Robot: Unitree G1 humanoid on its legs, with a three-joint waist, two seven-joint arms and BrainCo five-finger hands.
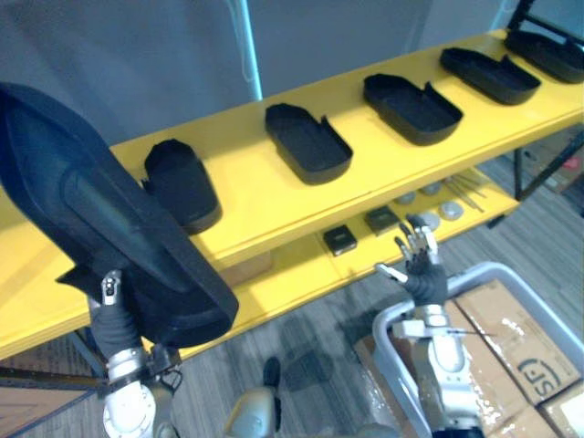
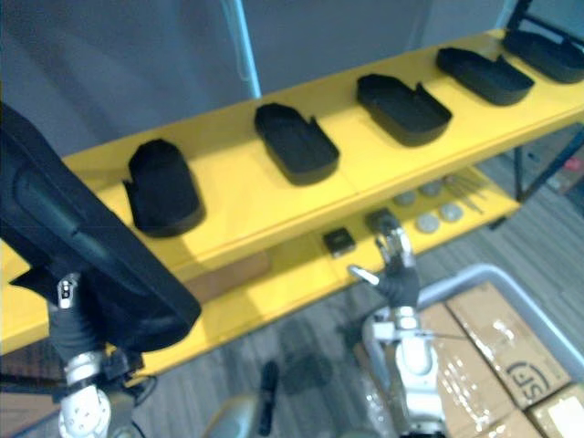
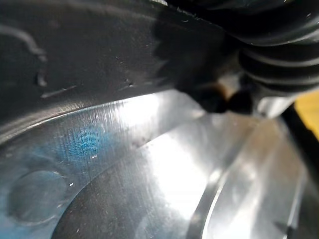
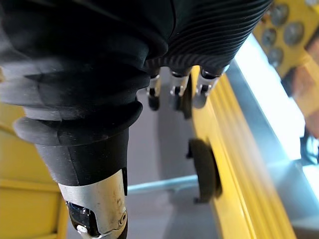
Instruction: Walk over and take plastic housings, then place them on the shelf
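— So, what is furthest left?
— The left hand (image 1: 110,290), up in front of the yellow shelf (image 1: 255,196). Its thumb lies on the near face of a big black plastic housing (image 1: 100,219) and pinches it. The rest of the hand is hidden behind. The housing hangs tilted in the air, and its upper end overlaps the shelf's top board.

— And on the shelf itself?
— Five more lie in a row along the top board, apart from one another. The first housing (image 1: 182,185) is just beside the held one. Then come the second housing (image 1: 308,143), third housing (image 1: 412,109), fourth housing (image 1: 490,75) and fifth housing (image 1: 547,46). The second to fifth lie hollow side up.

— Lower down?
— On the lower board there are two small black squares (image 1: 339,240), then round silver discs (image 1: 450,211) and thin rods (image 1: 466,191).

— The right hand?
— The right hand (image 1: 425,274) stands upright before that lower board. Its fingers are straight and spread, the thumb is out, and it holds nothing. Beneath it is a grey plastic tub with cardboard boxes (image 1: 511,342).
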